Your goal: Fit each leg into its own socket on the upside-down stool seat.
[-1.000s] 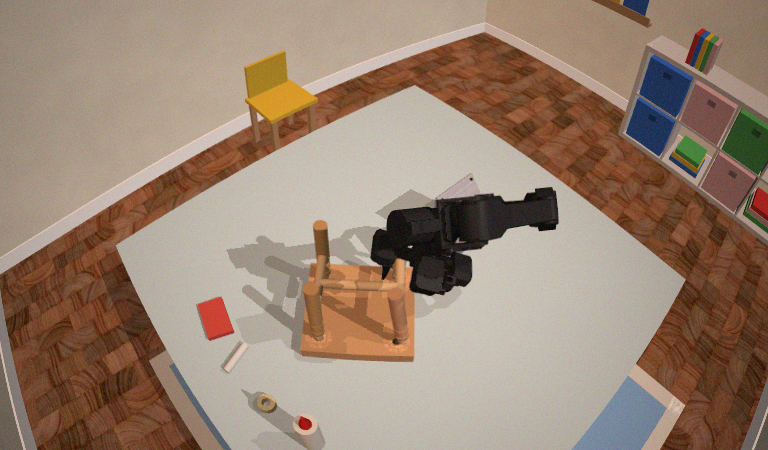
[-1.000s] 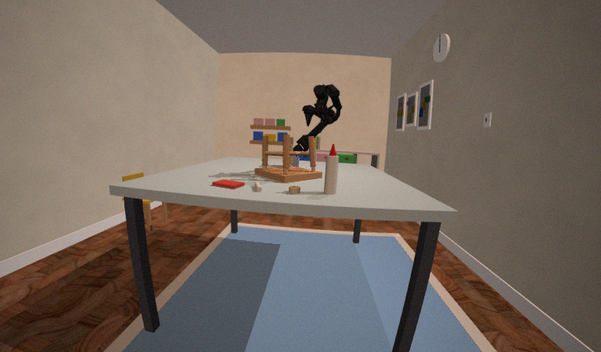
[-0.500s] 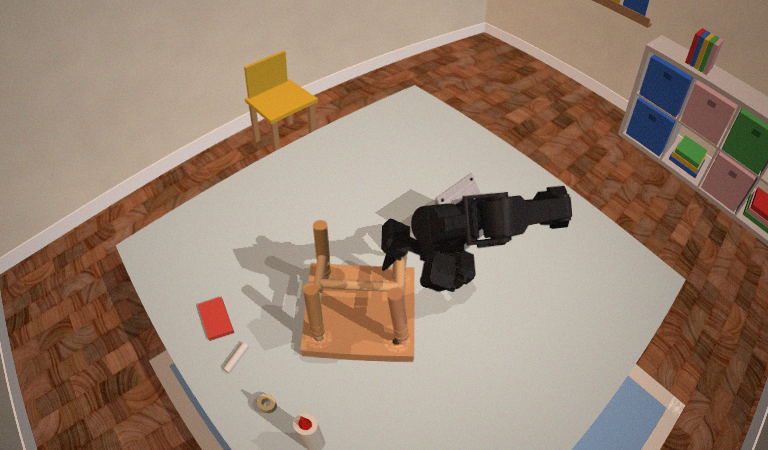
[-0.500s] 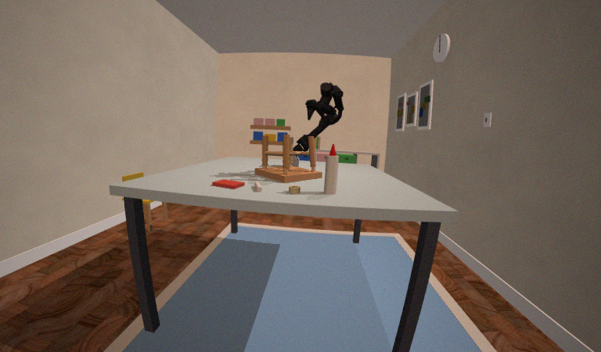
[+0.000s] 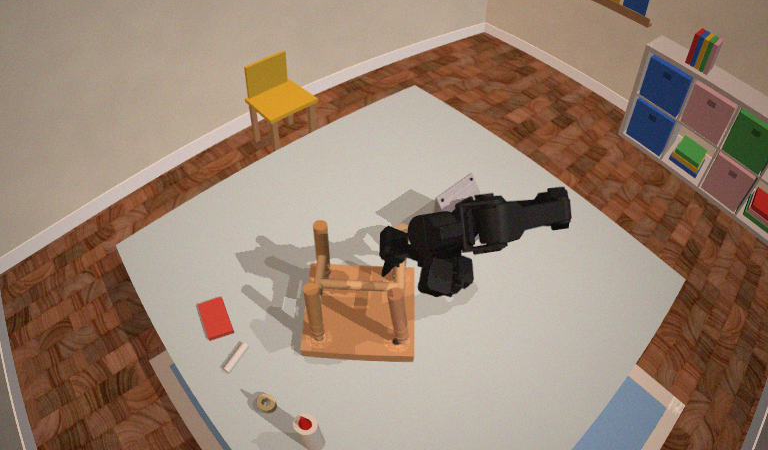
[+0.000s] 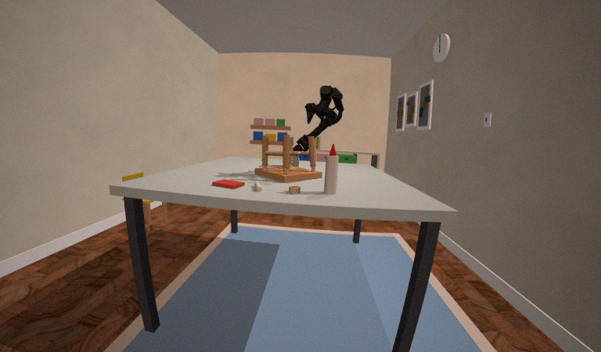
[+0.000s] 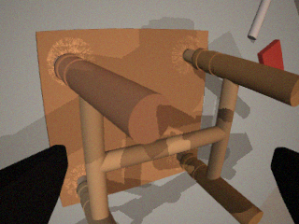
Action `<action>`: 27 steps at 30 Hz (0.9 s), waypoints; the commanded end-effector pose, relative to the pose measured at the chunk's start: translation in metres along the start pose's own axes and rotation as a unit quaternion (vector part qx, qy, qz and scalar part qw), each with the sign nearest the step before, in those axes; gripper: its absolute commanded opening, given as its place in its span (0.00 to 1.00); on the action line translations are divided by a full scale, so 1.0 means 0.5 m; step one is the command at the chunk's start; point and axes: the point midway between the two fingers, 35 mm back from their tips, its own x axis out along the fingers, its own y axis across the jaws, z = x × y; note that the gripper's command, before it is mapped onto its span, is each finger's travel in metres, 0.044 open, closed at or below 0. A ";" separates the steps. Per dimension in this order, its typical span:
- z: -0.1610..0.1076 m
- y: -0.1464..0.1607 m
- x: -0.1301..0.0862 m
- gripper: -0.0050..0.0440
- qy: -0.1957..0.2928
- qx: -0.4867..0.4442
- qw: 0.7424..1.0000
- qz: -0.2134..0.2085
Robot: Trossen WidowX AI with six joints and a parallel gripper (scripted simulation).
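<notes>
The stool (image 5: pixel 356 332) is tan wood, with pale rings around the leg holes. The table (image 5: pixel 509 337) is light grey. A red block (image 5: pixel 214 317), a white stick (image 5: pixel 235 356), a yellowish ring, perhaps tape (image 5: pixel 266 402), and a red-capped cream bottle (image 6: pixel 330 173) lie nearby.

Upturned stool (image 5: pixel 356 332), legs up, open tool (image 5: pixel 394 253) above, empty

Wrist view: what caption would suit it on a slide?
Open, empty claw above the upturned stool, four legs standing in its seat.
</notes>
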 end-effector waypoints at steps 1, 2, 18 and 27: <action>-0.001 0.007 0.020 1.00 0.002 0.000 1.000 0.017; -0.001 0.008 0.023 1.00 0.002 0.000 1.000 0.020; 0.000 0.024 0.066 1.00 0.002 0.000 0.998 0.062; -0.001 0.033 0.087 1.00 0.002 0.000 0.997 0.083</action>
